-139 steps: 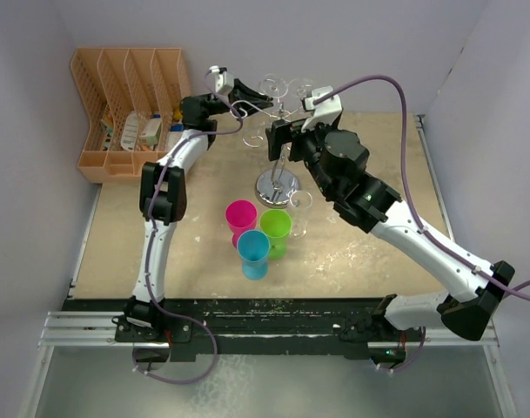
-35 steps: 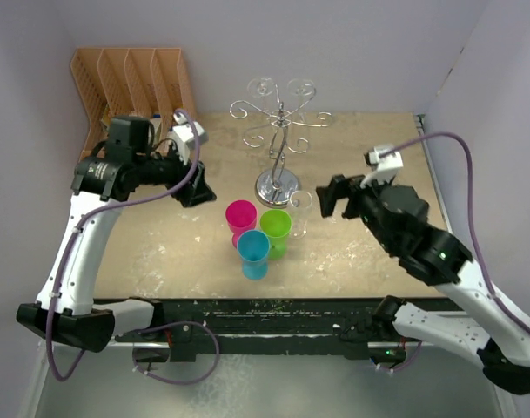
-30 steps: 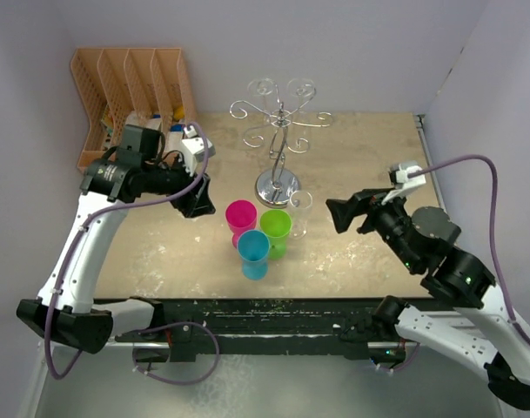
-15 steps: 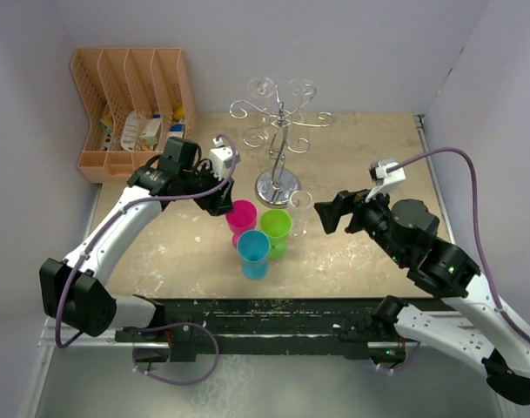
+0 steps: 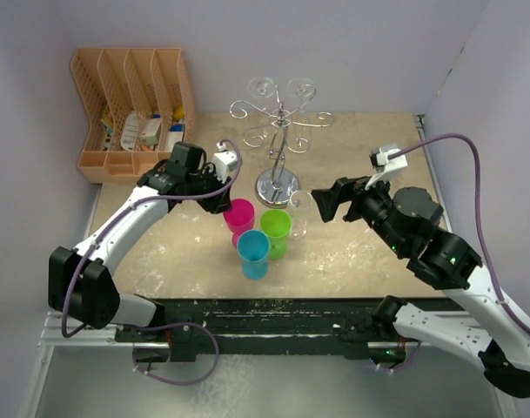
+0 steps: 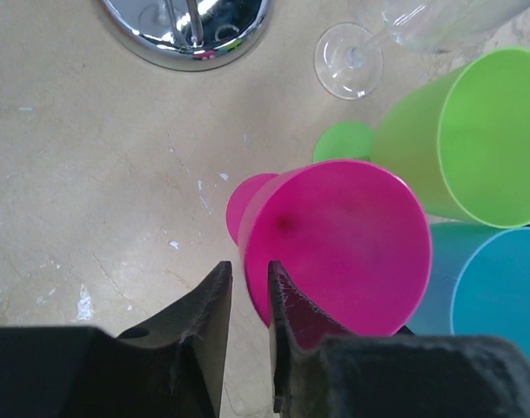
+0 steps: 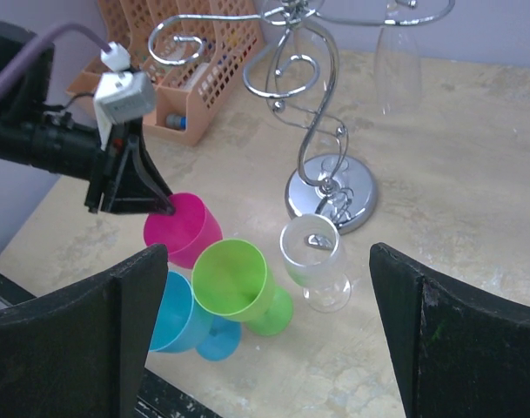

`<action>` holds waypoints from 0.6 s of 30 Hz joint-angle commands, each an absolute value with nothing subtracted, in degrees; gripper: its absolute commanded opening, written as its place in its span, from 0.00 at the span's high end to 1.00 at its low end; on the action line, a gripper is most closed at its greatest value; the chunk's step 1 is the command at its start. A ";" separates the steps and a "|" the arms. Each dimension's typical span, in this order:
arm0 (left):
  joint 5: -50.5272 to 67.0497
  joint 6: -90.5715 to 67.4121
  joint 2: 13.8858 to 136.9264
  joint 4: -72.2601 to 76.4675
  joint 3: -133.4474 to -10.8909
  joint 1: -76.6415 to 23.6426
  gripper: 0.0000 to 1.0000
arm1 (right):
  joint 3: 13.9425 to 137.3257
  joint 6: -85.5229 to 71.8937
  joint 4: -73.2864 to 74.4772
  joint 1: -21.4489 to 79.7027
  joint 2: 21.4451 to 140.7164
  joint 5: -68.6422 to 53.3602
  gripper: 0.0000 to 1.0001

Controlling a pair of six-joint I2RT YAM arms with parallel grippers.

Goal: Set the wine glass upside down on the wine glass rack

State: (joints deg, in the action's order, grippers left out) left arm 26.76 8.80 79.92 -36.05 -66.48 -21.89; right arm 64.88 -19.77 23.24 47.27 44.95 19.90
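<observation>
Not yet hung: clear, thin-stemmed wine glass upright on mottled beige table, just near of the chrome wire wine glass rack and its mirror-bright round base, beside a glossy green cup. Nearly closed left gripper at the pink cup rim, grip unclear; right gripper spread wide, empty. Lifting, inverting, hanging all left.

Clear wine glass, upright, near base of chrome wine glass rack

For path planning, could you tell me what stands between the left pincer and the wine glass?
In the top view, the pink cup sits between left pincer and wine glass; the green cup flanks that line.
</observation>
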 commanded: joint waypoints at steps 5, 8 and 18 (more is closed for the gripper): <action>26.35 12.16 76.11 -36.95 -64.04 -22.05 0.95 | 70.12 -17.24 18.70 47.44 45.78 18.24 0.00; 24.95 12.81 74.34 -39.12 -65.72 -22.17 1.00 | 70.37 -16.73 17.59 47.37 45.81 18.14 0.00; -1.18 35.03 61.26 -40.73 -86.24 -27.93 1.00 | 70.45 -16.31 12.53 47.40 43.64 17.93 0.00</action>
State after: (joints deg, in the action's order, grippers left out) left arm 11.42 22.11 67.66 -44.88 -78.83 -24.40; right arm 68.66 -17.15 18.11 47.29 45.04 18.52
